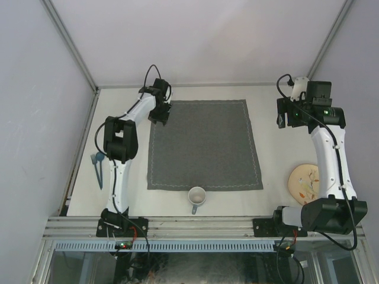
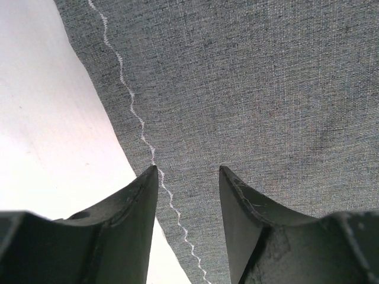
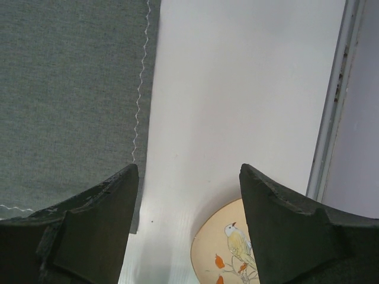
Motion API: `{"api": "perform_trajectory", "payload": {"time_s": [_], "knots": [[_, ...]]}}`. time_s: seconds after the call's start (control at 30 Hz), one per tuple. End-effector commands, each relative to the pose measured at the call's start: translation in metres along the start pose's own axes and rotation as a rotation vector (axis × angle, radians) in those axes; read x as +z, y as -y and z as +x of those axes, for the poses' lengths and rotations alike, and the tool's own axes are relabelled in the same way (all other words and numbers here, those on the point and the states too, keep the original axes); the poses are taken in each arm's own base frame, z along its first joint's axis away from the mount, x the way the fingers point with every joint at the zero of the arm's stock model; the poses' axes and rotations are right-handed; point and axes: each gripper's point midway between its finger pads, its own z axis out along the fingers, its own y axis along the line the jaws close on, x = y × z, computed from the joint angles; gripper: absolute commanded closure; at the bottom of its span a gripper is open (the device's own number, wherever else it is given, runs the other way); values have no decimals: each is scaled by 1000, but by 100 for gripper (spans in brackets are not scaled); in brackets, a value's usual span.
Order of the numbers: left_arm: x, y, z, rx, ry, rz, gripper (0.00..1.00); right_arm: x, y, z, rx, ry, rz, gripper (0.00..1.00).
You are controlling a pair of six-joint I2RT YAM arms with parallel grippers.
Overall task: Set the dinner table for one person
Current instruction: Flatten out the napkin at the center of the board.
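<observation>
"On the dinner table (image 1: 195, 94), what goes down as item one?"

"The table itself: off-white, rectangular, metal rails along its edges. It fills the floor of the enclosure from the arm bases at the near edge to the far wall."

"Item two?"

"One placemat (image 1: 204, 145): dark grey woven cloth, roughly square, white zigzag stitching just inside its hem. It lies flat at the table's middle."

"Crockery?"

"One white mug (image 1: 196, 196), upright at the placemat's near edge, handle toward the arm bases; whether it touches the cloth, cannot tell. One cream plate (image 1: 304, 183), near the right rail, partly under the right arm, apart from the placemat."

"Markings or print?"

"On the plate: a painted bird with a pale yellow breast, and orange-red leaves on thin twigs."

"Cutlery?"

"Blue utensils (image 1: 98, 168), close to the left rail beside the left arm. Too small to tell which kinds."

"And the left gripper (image 2: 188, 168)?"

"At the placemat's far left corner. Fingers parted, grey cloth and stitching showing in the gap, nothing between them. Whether the tips touch the cloth, cannot tell."

"The right gripper (image 3: 188, 168)?"

"Far right side, over bare table between the placemat's right edge and the rail. Fingers spread wide, holding nothing; the plate's rim shows between them in the wrist view."
</observation>
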Motion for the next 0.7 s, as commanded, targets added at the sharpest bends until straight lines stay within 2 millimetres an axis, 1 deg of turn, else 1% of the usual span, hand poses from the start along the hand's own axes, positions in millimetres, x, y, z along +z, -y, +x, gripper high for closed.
{"api": "perform_trajectory", "payload": {"time_s": [0.0,0.07,0.2,0.3,0.33,0.43,0.5,0.57,0.67], "knots": [[-15,-12,-17,7,50,-32,51,-13,-3,-2,-5,32,-8,31],[-12,-13,-15,4,45,-33,54,-14,-4,-1,-1,28,-12,31],[-7,-10,-12,-4,35,-14,63,-18,-4,2,0,32,-10,31],[-4,-5,-8,-13,27,5,64,-21,-4,3,-1,37,-6,31],[-4,-5,-8,-15,26,7,62,-21,-3,3,0,36,-3,31],[0,-5,-4,-16,12,6,51,-22,-3,4,-1,34,-2,31],[2,-4,-1,-15,0,7,48,-23,-3,4,0,35,-2,31],[4,-5,2,-12,-11,11,51,-24,-3,3,1,40,-2,31],[8,-3,6,-9,-26,21,61,-25,-4,2,4,46,0,31]]}}
